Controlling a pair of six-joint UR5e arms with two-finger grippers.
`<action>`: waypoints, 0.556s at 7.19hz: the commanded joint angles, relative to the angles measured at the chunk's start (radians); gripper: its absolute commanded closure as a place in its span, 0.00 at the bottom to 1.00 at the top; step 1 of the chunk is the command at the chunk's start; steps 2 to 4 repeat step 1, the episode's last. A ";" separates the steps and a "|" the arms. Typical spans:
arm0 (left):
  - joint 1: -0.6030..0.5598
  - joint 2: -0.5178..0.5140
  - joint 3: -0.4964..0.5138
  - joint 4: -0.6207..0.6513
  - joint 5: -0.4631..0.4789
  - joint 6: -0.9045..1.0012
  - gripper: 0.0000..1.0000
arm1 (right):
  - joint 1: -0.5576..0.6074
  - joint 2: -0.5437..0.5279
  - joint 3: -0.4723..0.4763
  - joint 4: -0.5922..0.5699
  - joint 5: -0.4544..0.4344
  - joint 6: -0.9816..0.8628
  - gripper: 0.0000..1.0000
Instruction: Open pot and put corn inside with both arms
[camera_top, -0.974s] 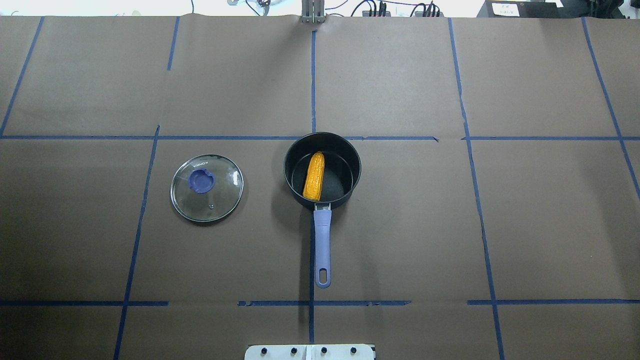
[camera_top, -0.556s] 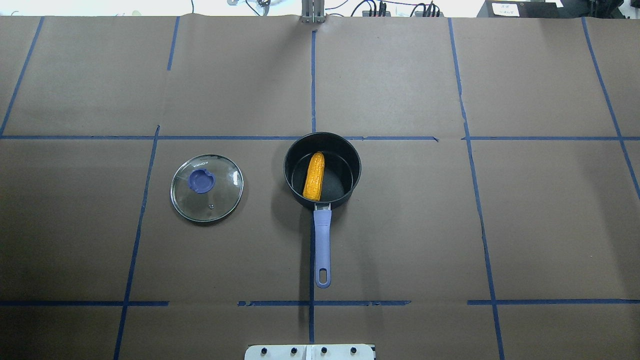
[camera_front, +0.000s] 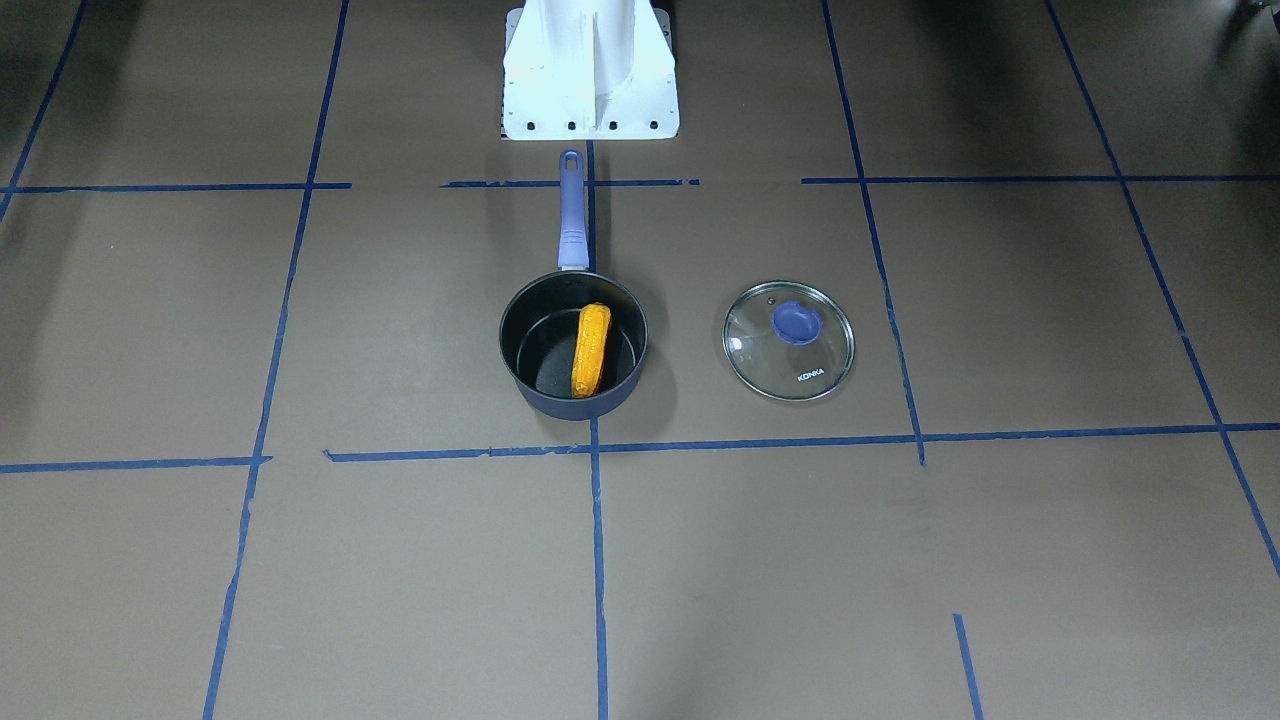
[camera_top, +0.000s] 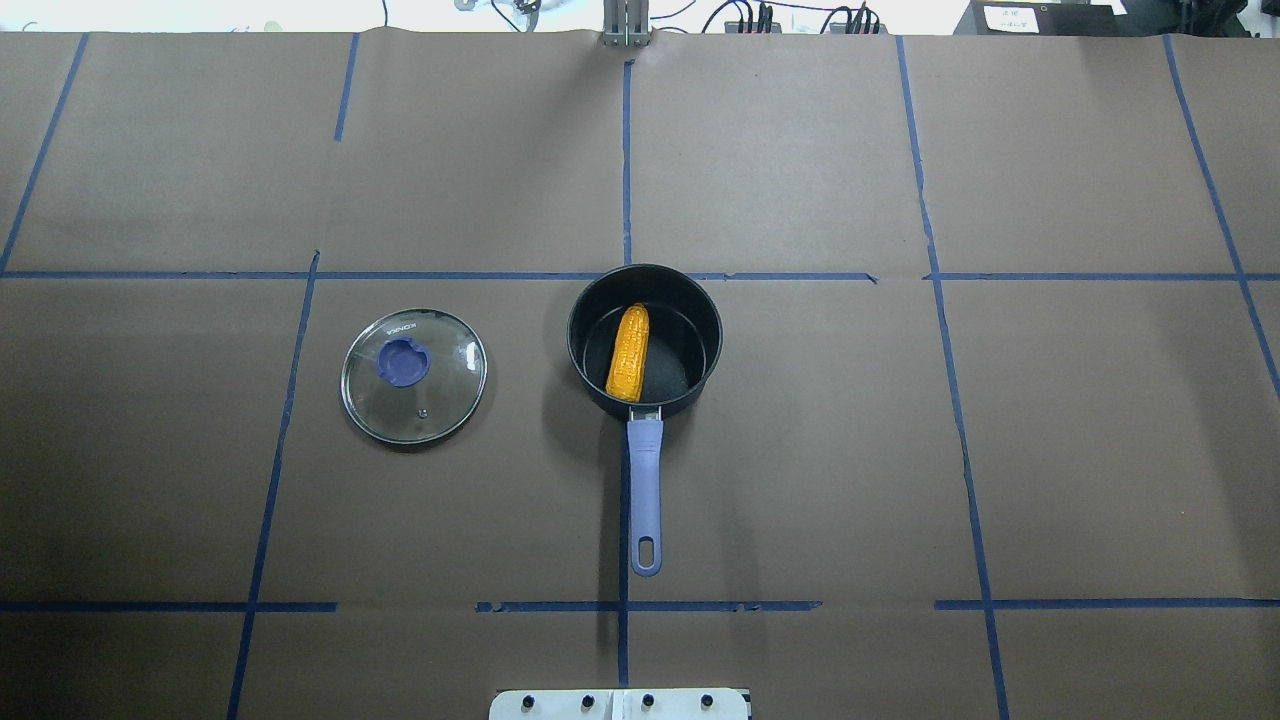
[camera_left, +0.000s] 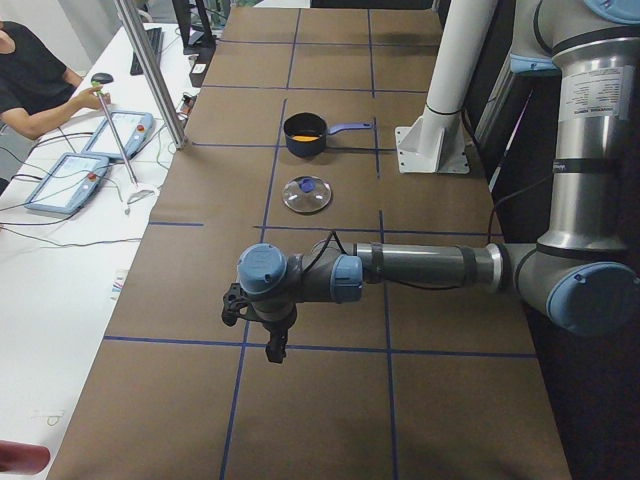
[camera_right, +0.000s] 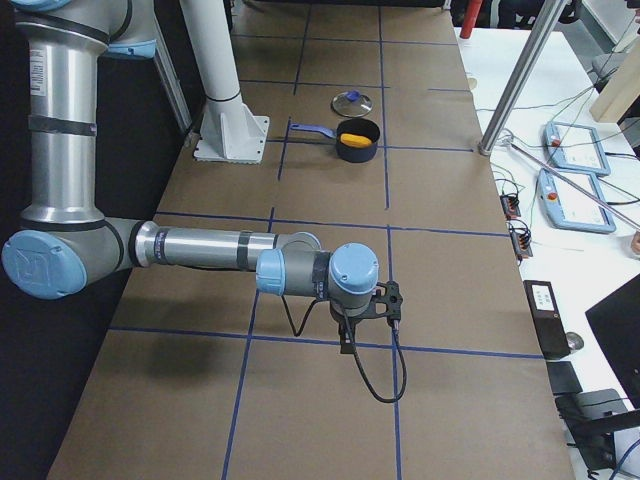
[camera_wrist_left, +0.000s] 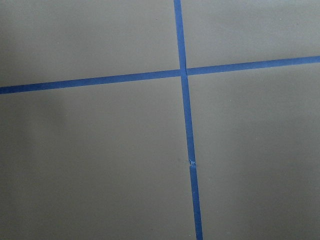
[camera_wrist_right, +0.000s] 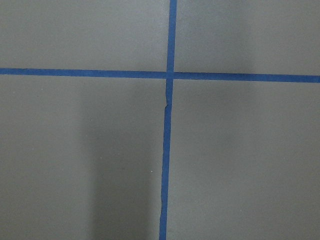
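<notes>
Looking over the table, I see brown paper gridded with blue tape, and a white bench alongside. The corn lies inside the open pot mid-table, with the lid flat beside it. The left gripper and the right gripper hang over opposite table ends. I cannot tell how their jaws stand.

Orange corn, navy pot w/ purple handle, brown table.

even light, soft shadow by pot, sharp pics.
</notes>
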 joint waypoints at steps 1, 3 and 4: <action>0.001 -0.002 0.000 0.000 0.000 0.000 0.00 | 0.000 0.002 0.001 0.000 -0.001 0.002 0.00; 0.001 -0.002 0.000 0.000 0.000 0.000 0.00 | 0.000 0.002 0.001 0.000 -0.001 0.002 0.00; 0.001 -0.002 0.000 0.000 0.000 0.000 0.00 | 0.000 0.002 0.001 0.000 -0.001 0.002 0.00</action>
